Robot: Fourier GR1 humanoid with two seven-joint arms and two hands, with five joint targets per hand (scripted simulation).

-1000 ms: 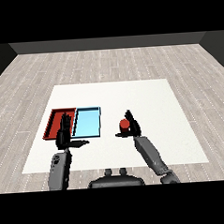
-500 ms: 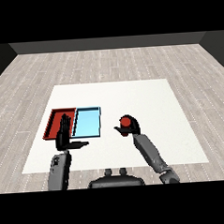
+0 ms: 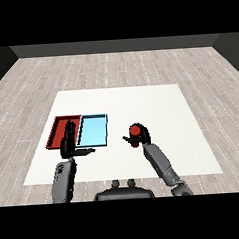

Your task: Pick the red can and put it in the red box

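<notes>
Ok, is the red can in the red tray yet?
Not yet. The red can sits in the right hand, right of the blue tray; the red tray lies beyond.

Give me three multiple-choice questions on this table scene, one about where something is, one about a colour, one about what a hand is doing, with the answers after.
1. Where is the red can?
A. in the red tray
B. in the right hand, right of both trays
C. in the blue tray

2. Which tray lies nearer the can?
A. the red tray
B. the light blue tray
C. a green tray

3. How is the left hand?
A. open, fingers straight
B. curled round the can
C. out of view

Answers: 1 B, the right hand curls round it beside the trays. 2 B, the light blue tray sits right of the red tray. 3 A, the left hand is held flat, holding nothing.
</notes>
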